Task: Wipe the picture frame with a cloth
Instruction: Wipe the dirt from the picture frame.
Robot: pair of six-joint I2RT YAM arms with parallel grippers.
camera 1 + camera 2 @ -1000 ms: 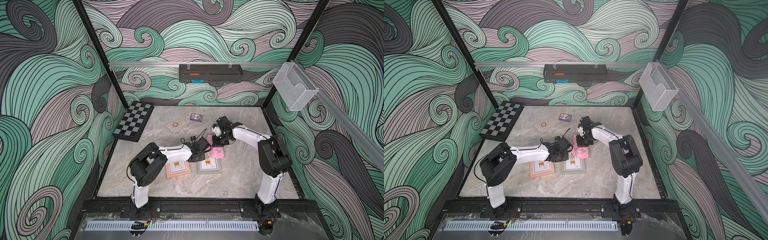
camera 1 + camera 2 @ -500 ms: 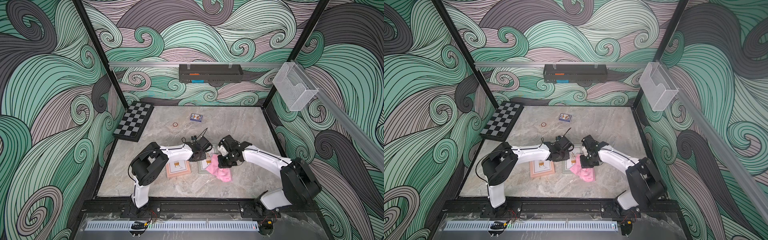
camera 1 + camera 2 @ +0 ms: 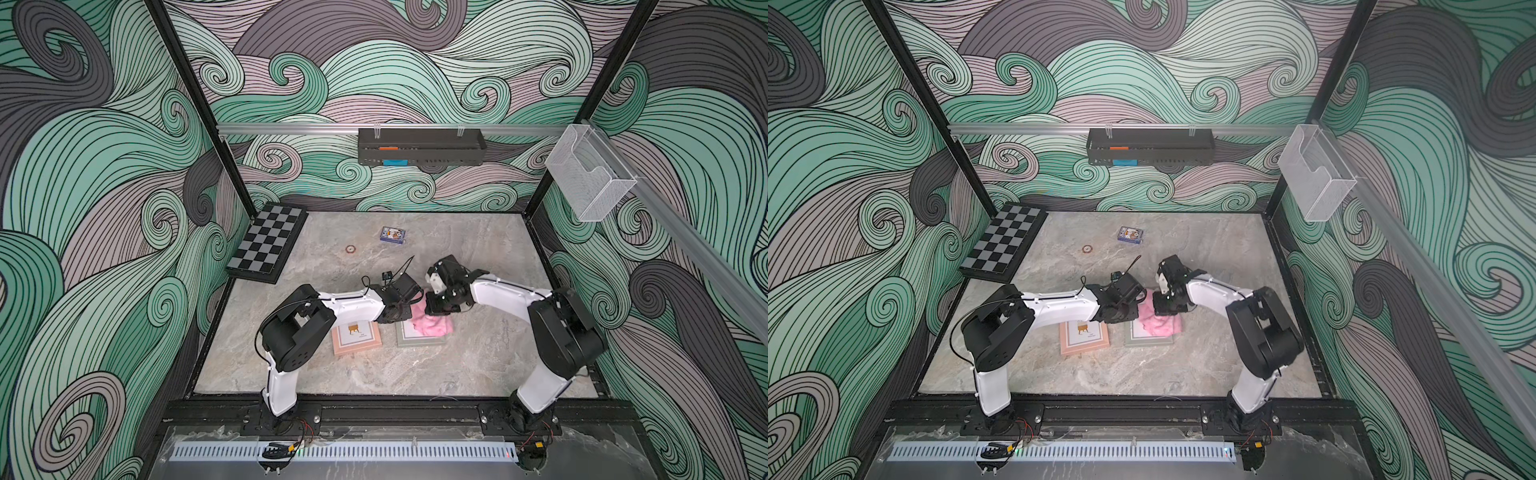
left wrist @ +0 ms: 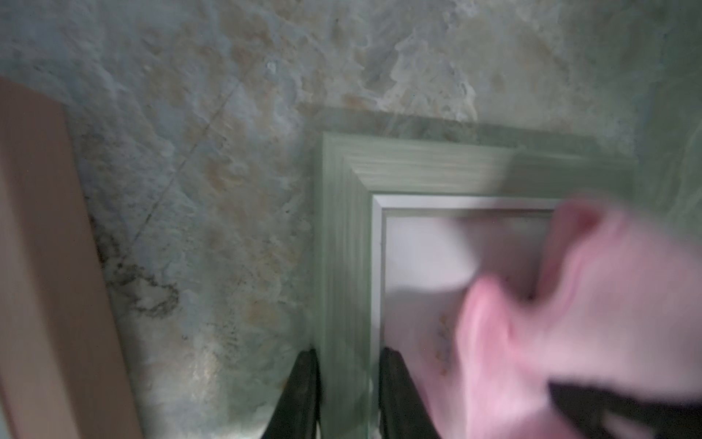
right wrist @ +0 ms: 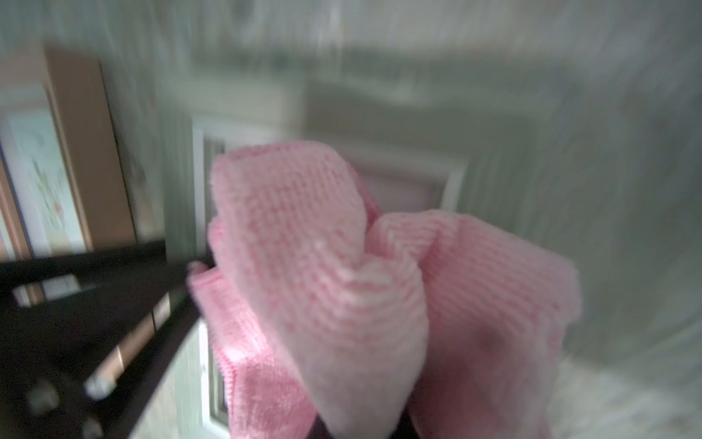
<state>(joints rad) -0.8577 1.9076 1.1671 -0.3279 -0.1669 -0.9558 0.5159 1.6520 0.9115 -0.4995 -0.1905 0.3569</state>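
Observation:
In both top views a green picture frame [image 3: 419, 341] [image 3: 1148, 341] lies flat on the marble table, with the pink cloth [image 3: 430, 325] [image 3: 1159, 325] bunched on its far right part. My right gripper [image 3: 436, 311] is shut on the cloth and presses it onto the frame. In the right wrist view the cloth [image 5: 323, 247] hides the fingertips. My left gripper [image 4: 347, 380] is shut on the green frame's side rail [image 4: 342, 247], one finger on each side. The cloth [image 4: 588, 304] shows blurred over the glass.
A peach-coloured picture frame [image 3: 356, 337] lies just left of the green one, partly under my left arm. Farther back are a chessboard [image 3: 268, 243], a small card box [image 3: 392, 235] and a small ring [image 3: 350, 248]. A black shelf [image 3: 419, 145] hangs on the back wall.
My right gripper dragged the cloth from the frame's far side to its near right corner, then back toward the far side. The left gripper has kept its hold on the frame.

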